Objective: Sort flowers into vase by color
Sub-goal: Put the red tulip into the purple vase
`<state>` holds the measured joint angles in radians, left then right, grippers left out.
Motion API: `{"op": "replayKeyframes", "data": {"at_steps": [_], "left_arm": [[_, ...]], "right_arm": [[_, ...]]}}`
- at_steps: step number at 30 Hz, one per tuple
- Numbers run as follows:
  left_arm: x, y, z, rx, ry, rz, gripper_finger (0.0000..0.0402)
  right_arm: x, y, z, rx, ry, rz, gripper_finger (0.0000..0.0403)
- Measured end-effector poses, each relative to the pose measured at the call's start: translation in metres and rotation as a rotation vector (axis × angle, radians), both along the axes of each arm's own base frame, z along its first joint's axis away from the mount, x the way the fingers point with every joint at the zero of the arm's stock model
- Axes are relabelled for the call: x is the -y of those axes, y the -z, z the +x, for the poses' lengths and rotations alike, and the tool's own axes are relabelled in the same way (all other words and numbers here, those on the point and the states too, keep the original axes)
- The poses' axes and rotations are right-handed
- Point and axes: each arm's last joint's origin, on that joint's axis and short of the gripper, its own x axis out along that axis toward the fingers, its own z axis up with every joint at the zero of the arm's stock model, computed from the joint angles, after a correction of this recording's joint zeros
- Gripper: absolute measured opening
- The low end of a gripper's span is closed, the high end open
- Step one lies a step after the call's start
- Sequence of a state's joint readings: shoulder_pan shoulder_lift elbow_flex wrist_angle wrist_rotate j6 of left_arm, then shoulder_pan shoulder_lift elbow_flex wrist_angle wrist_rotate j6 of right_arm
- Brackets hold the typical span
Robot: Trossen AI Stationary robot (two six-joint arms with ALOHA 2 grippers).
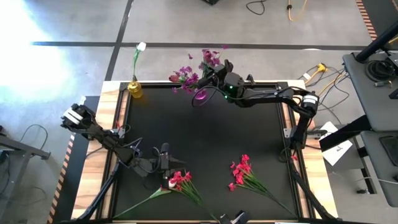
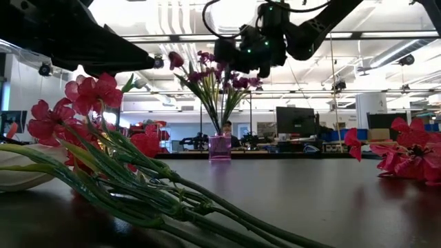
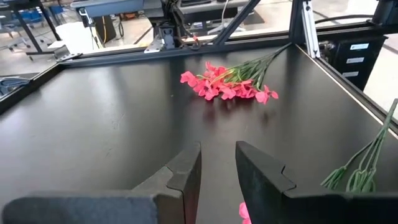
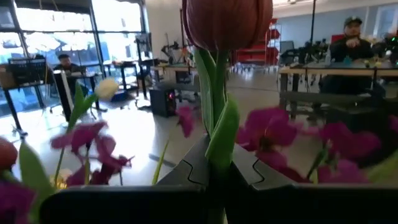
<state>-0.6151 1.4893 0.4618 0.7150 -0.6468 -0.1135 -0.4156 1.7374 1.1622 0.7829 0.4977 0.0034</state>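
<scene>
My right gripper (image 1: 210,76) reaches to the far edge, above the purple glass vase (image 2: 220,148), and is shut on a dark pink bud (image 4: 227,25). Purple-magenta sprays (image 1: 186,74) stand in that vase with their stems in its mouth. A yellow vase (image 1: 134,89) at the far left holds the white bloom (image 1: 142,46). My left gripper (image 3: 217,174) is open, low over the near left of the table, beside a red-pink spray (image 1: 180,180) that lies flat. A second red-pink spray (image 3: 227,84) lies on the table's near right. My right gripper pinches the bud's green stem and leaf (image 4: 219,140) between its two fingers, just below the bud's head. The fingers come from the table's right side, about level. The bud (image 2: 176,60) stands among the purple blooms, and its stem runs down toward the purple vase.
Both vases stand along the far edge. The middle of the black table top (image 1: 205,137) is bare. Long green stems (image 2: 172,200) of the near spray trail toward the near edge. Frame posts rise at the table's sides. People sit at desks in the room beyond.
</scene>
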Motion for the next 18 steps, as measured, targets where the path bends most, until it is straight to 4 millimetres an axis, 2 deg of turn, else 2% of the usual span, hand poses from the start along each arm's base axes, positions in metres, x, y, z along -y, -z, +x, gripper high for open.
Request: {"op": "replayKeyframes", "data": {"at_steps": [9,14,18], "left_arm": [[0.0,-0.004,-0.002,0.006,0.004,-0.005,0.0086],[0.0,-0.004,-0.002,0.008,-0.007,-0.002,0.0086],[-0.003,-0.008,-0.004,0.022,-0.063,-0.033,0.0086]], "right_arm": [[0.002,0.016,0.001,-0.129,0.006,0.108,0.0021],[0.001,0.023,0.001,-0.224,-0.001,0.148,0.0068],[0.001,0.022,0.001,-0.307,-0.003,0.186,0.0118]]}}
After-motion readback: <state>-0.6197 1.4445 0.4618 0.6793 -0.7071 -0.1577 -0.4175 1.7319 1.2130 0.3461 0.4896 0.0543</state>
